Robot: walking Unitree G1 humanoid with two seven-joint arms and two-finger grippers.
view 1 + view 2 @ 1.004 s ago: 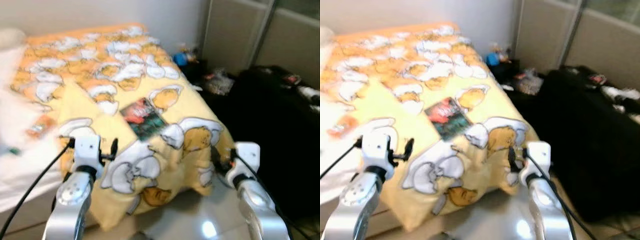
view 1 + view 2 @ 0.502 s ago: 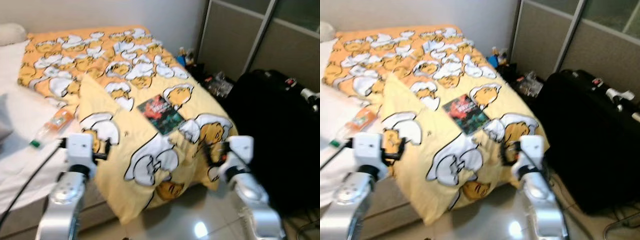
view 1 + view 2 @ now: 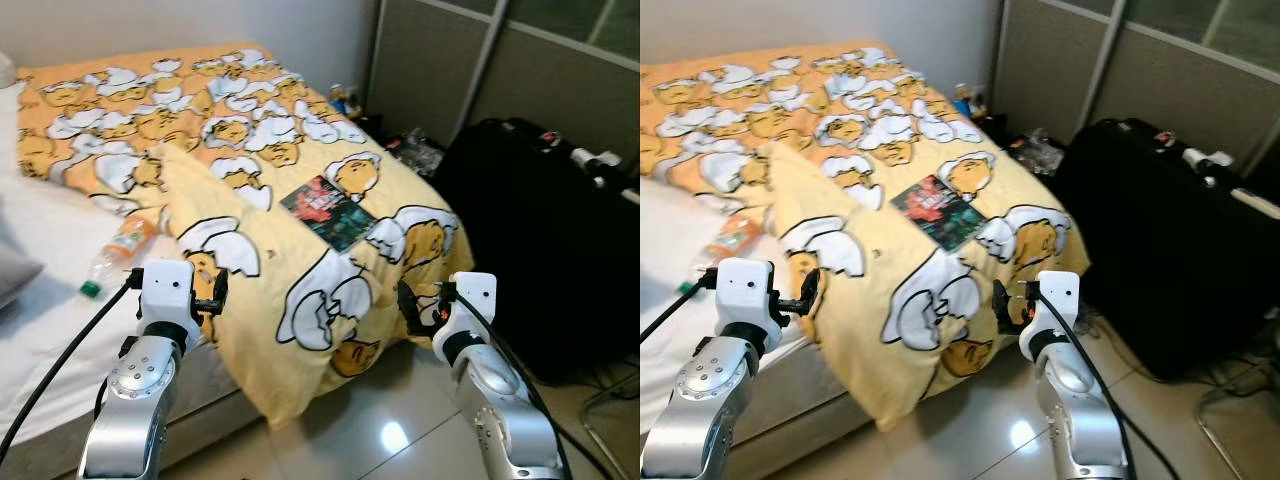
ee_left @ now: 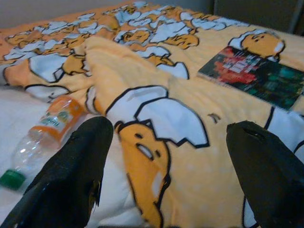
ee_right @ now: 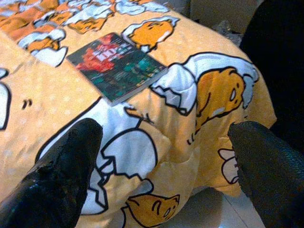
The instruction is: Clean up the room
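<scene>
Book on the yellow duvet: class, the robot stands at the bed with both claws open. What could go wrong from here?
1. The book lies loose on the sloping duvet; tugging the fabric could slide it to the floor.
2. The plastic bottle lies on its side by the left claw and may roll away if nudged.
3. The right claw hovers near the black suitcase, and a swing might strike it.

Before you, a dark-covered book with red and green artwork lies flat and closed on the yellow egg-print blanket, which is rumpled and spills over the bed's corner toward the floor. On the white sheet beside the blanket's folded edge, a clear plastic bottle with orange label and green cap lies on its side.
</scene>
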